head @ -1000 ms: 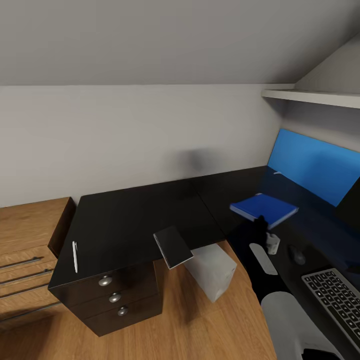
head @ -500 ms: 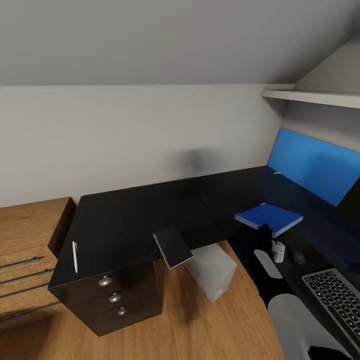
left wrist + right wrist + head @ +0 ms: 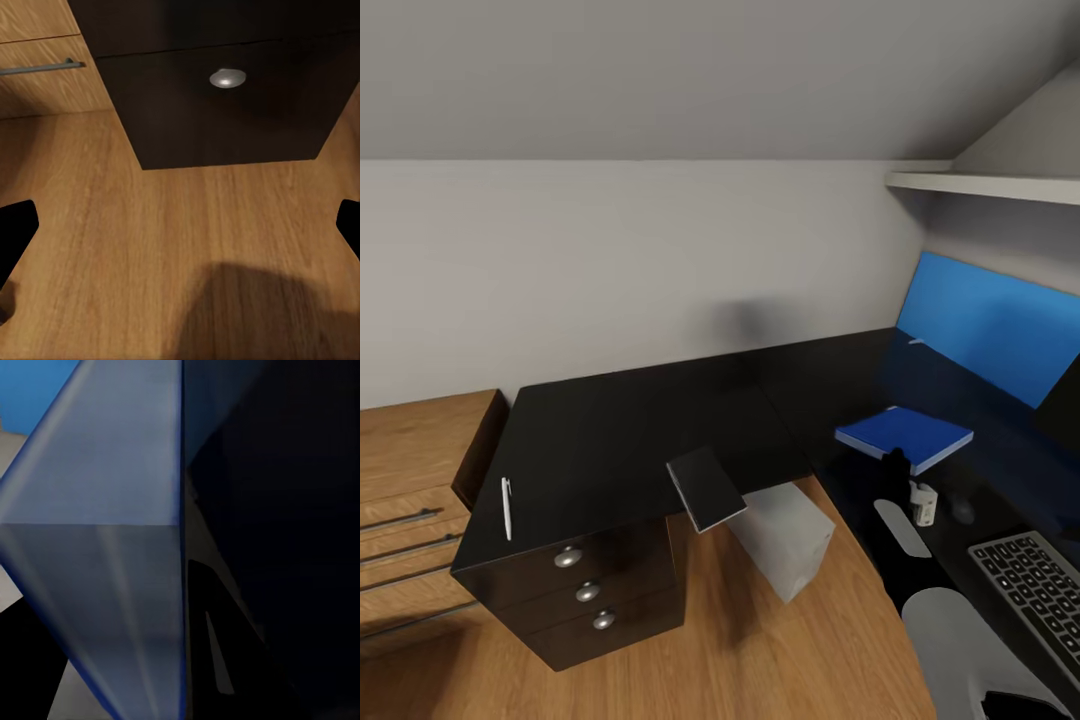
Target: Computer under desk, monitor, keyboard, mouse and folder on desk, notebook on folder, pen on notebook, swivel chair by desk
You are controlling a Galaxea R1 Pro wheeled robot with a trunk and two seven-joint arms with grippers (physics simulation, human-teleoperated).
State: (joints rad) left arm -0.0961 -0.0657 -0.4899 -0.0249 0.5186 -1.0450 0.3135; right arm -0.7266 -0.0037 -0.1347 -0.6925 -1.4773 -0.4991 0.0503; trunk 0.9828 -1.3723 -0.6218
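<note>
The blue folder point(image 3: 905, 437) lies low over the black desk point(image 3: 620, 430) at its right wing, and my right gripper point(image 3: 895, 463) is shut on its near edge. In the right wrist view the folder's pale edge point(image 3: 97, 555) sits very close. The small dark mouse point(image 3: 962, 508) and the keyboard point(image 3: 1035, 590) lie just right of that gripper. A dark notebook point(image 3: 705, 490) overhangs the desk's front edge, above the grey-white computer point(image 3: 785, 540) on the floor. The white pen point(image 3: 507, 507) rests at the desk's left end. My left gripper point(image 3: 180, 232) is open over the wood floor.
The black drawer unit point(image 3: 585, 590) stands under the desk's left end, its lowest knob point(image 3: 226, 77) facing my left gripper. A light-wood dresser point(image 3: 410, 470) adjoins it. A blue wall panel point(image 3: 985, 325) and a white shelf point(image 3: 980, 185) line the right wall.
My right gripper has carried the folder to the right and nearer, closer to the mouse. The camera has shifted slightly. Pen, notebook and computer have stayed put.
</note>
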